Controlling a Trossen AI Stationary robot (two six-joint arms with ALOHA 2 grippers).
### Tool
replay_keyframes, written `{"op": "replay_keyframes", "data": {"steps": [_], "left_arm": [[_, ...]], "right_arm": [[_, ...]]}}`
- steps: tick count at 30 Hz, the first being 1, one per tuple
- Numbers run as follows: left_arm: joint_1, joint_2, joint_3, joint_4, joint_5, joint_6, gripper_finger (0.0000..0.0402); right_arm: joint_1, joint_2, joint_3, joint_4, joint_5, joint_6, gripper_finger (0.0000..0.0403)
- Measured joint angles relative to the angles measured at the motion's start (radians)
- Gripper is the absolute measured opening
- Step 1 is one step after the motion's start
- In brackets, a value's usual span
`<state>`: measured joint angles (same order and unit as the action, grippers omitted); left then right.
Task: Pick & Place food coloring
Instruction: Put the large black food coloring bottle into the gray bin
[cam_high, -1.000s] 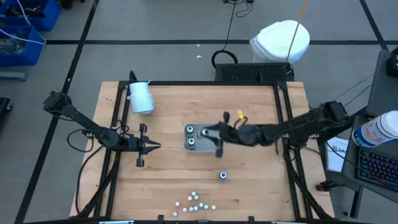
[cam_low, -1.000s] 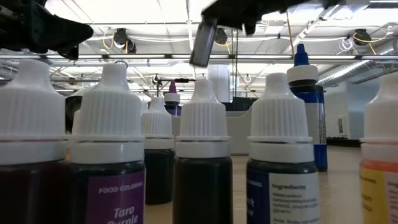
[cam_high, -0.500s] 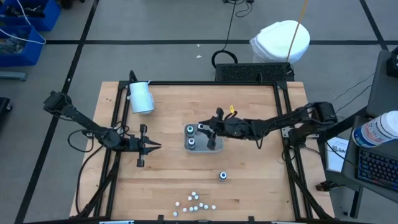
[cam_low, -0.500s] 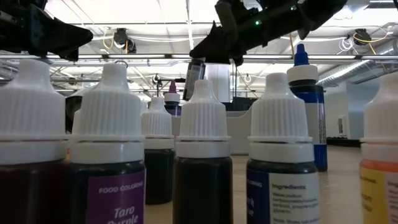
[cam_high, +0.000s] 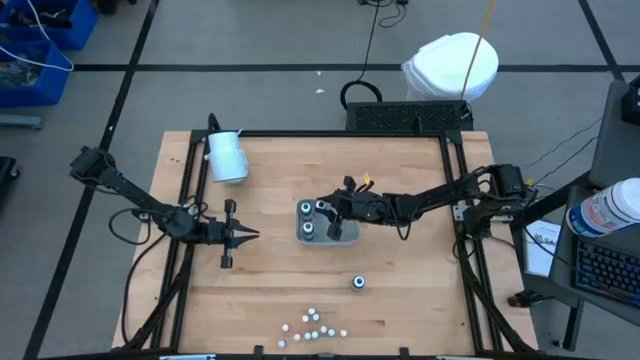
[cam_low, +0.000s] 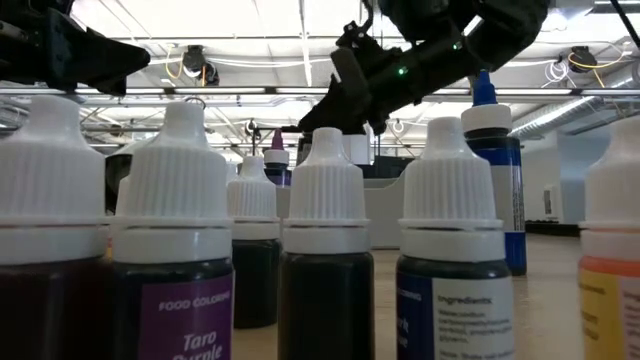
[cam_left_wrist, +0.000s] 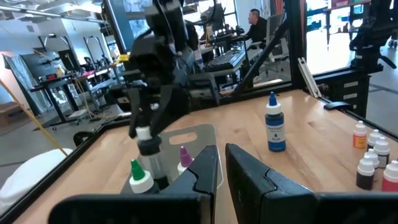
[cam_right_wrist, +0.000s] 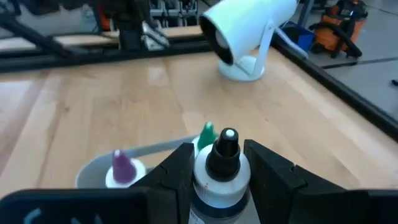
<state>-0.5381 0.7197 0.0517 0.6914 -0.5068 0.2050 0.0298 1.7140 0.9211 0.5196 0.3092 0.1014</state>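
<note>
My right gripper (cam_high: 334, 212) is shut on a food coloring bottle (cam_right_wrist: 222, 163) with a black tip and a white collar, over the pale grey tray (cam_high: 343, 238) in mid-table. A green-tipped bottle (cam_right_wrist: 206, 133) and a purple-tipped bottle (cam_right_wrist: 121, 167) stand in the tray. One blue bottle (cam_high: 357, 283) stands alone on the wood, nearer the front. A cluster of small white-capped bottles (cam_high: 312, 326) stands at the near edge. My left gripper (cam_high: 246, 235) waits slightly open at the table's left, touching nothing. My right gripper pinches the bottle by its white collar (cam_right_wrist: 219, 182) between its two fingers (cam_right_wrist: 177, 167). The fingers come from the table's right, slanting slightly down. The bottle is upright, low over the tray; the green-tipped bottle hides its base, so whether it rests there cannot be told.
A large white cylinder (cam_high: 227, 155) lies at the table's far left corner. Black frame rails (cam_high: 180, 250) run along both sides of the table. Bare wood lies between the tray and the near cluster, around the lone blue bottle.
My right gripper has carried the bottle toward the table's left and down, from beside the tray's right end to low over the tray. The bottle has stayed upright in the hold.
</note>
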Motion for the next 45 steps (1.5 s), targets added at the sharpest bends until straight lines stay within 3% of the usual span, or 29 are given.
{"op": "replay_keyframes", "data": {"steps": [11, 31, 45], "left_arm": [[0.000, 0.000, 0.000, -0.001, 0.000, 0.005, 0.0042], [0.001, 0.000, 0.000, -0.007, -0.020, 0.028, 0.0042], [0.001, 0.000, 0.000, -0.006, -0.020, 0.027, 0.0042]], "right_arm": [[-0.022, 0.084, 0.000, 0.049, -0.017, 0.035, 0.0116], [-0.028, 0.117, 0.000, 0.049, -0.051, 0.044, 0.0117], [-0.028, 0.117, 0.000, 0.085, -0.047, 0.044, 0.0153]]}}
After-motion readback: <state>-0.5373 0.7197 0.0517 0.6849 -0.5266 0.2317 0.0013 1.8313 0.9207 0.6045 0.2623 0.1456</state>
